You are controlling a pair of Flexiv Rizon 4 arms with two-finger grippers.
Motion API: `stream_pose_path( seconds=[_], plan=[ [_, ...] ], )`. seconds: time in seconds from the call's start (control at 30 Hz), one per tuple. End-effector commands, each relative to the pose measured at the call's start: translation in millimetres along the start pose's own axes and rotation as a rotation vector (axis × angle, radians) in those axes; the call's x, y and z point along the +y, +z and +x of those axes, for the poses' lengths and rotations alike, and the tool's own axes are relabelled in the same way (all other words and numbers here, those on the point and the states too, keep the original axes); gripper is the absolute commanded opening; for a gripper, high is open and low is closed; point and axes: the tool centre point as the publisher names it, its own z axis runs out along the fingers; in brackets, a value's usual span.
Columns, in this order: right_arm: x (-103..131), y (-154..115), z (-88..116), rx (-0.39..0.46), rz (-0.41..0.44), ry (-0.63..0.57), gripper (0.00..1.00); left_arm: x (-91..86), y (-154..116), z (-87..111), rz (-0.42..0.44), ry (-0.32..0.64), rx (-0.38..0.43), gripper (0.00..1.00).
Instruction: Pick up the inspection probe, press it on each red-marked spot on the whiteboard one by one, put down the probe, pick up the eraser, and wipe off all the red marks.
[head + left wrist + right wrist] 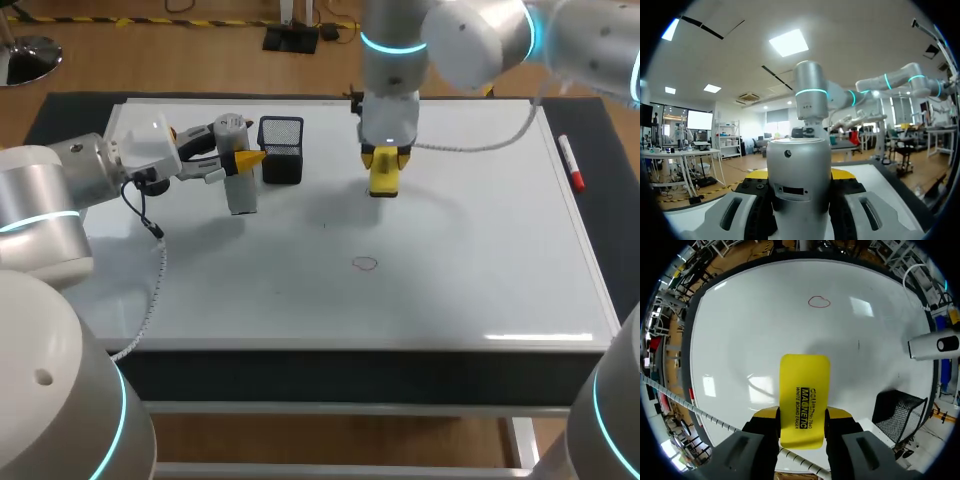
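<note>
My left gripper [243,160] is shut on the silver cylindrical probe [236,165], held upright above the whiteboard's [450,240] far left part; in the left wrist view the probe [799,185] fills the space between the fingers. My right gripper [385,158] hangs over the board's far middle, shut on the yellow eraser [384,176]. The eraser [803,399] sticks out ahead of the right gripper [802,415]. A small red circle mark [365,264] is drawn near the board's middle, seen ahead of the eraser as the red mark [819,302].
A black mesh holder [281,149] stands on the board just right of the probe, also beside the right gripper as the holder [900,412]. A red marker pen [571,162] lies past the board's right edge. A thin short dark stroke [323,226] sits mid-board.
</note>
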Motion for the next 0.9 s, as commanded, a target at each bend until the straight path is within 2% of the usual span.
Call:
stream_pose_path(
  seconds=[0.03, 0.2, 0.43, 0.9],
  plan=[
    [5.4, 7.7, -4.9, -0.019, 0.006, -0.032, 0.00, 0.0, 0.5, -0.1, 0.003, 0.001, -0.001, 0.00],
    [8.3, 14.8, -13.8, -0.032, -0.021, -0.075, 0.00, 0.0, 0.5, -0.1, 0.003, 0.001, -0.001, 0.00],
    [9.0, 25.8, -24.2, -0.010, -0.048, -0.115, 0.00, 0.0, 0.5, -0.1, 0.003, 0.001, -0.001, 0.00],
    [3.8, 39.8, -20.5, 0.005, -0.080, -0.121, 0.00, 0.0, 0.5, -0.1, 0.003, 0.001, -0.001, 0.00]
  ],
)
